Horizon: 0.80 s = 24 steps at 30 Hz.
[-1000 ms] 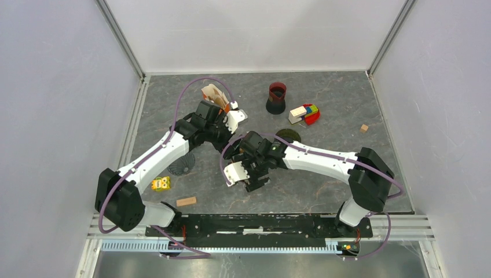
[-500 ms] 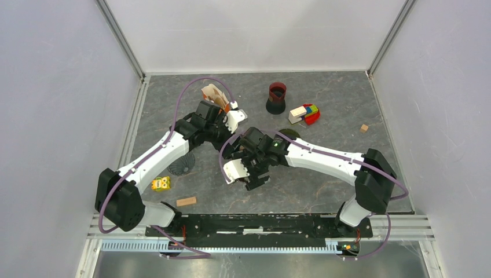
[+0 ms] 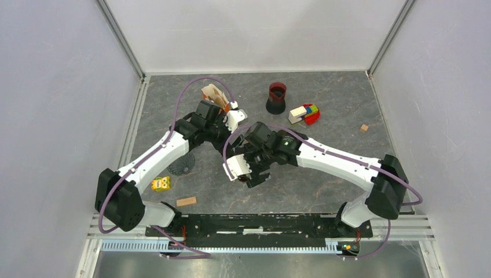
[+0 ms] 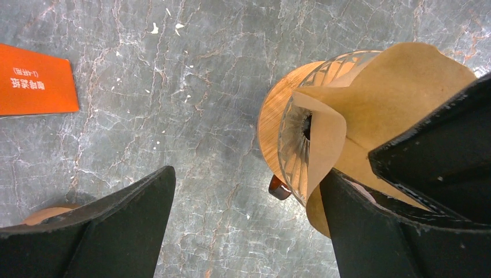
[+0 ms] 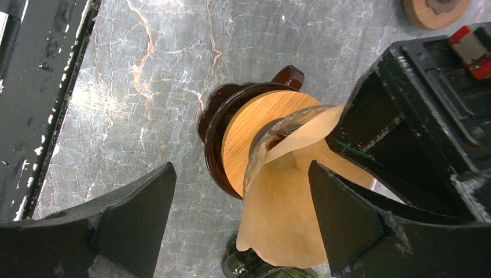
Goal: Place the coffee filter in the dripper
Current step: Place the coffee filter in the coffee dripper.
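The glass dripper (image 4: 292, 136) with its wooden collar (image 5: 255, 130) stands on a dark brown holder with a handle; in the top view the arms hide it. The brown paper coffee filter (image 4: 376, 87) sits partly in the cone, one side folded out over the rim (image 5: 284, 202). My left gripper (image 4: 246, 174) is open, its right finger against the filter's outer side. My right gripper (image 5: 242, 168) is open and straddles the dripper and filter. In the top view the left gripper (image 3: 228, 130) and right gripper (image 3: 246, 169) meet over the dripper.
An orange filter packet (image 4: 35, 87) lies at the back left (image 3: 213, 94). A dark red cup (image 3: 277, 97), toy blocks (image 3: 305, 113), a small wooden cube (image 3: 363, 128), a black mesh disc (image 3: 182, 165), a yellow toy (image 3: 161, 183) and a wood block (image 3: 186, 201) lie around.
My right gripper has risen, and its elbow has swung right. The left arm has stayed put.
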Motion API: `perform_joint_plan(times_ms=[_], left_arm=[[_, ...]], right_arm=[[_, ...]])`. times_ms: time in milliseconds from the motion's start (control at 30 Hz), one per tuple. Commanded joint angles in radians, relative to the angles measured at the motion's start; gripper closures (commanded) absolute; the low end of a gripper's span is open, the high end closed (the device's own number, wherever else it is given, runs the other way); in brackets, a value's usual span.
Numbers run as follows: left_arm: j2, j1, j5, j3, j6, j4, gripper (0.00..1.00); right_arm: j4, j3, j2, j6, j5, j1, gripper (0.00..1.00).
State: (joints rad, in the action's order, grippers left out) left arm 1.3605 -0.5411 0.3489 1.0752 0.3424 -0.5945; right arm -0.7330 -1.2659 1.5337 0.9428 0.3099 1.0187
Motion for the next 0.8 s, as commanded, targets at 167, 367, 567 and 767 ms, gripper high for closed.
perform_joint_plan(times_ms=[167,367,567,767], left_arm=[[-0.052,-0.004,0.041,0.076,-0.04,0.0,0.0],[-0.06,-0.004,0.045,0.093,-0.046,-0.016,0.0],[-0.07,-0.004,0.059,0.099,-0.049,-0.027,0.0],[-0.082,0.007,0.108,0.141,-0.059,-0.054,0.0]], right_arm=[[0.02,-0.017,-0.07,-0.009,0.054,-0.013,0.08],[0.024,-0.007,-0.076,-0.01,0.057,-0.02,0.08],[0.013,-0.024,-0.08,-0.015,0.077,-0.034,0.08],[-0.02,-0.053,-0.102,-0.015,0.127,-0.07,0.08]])
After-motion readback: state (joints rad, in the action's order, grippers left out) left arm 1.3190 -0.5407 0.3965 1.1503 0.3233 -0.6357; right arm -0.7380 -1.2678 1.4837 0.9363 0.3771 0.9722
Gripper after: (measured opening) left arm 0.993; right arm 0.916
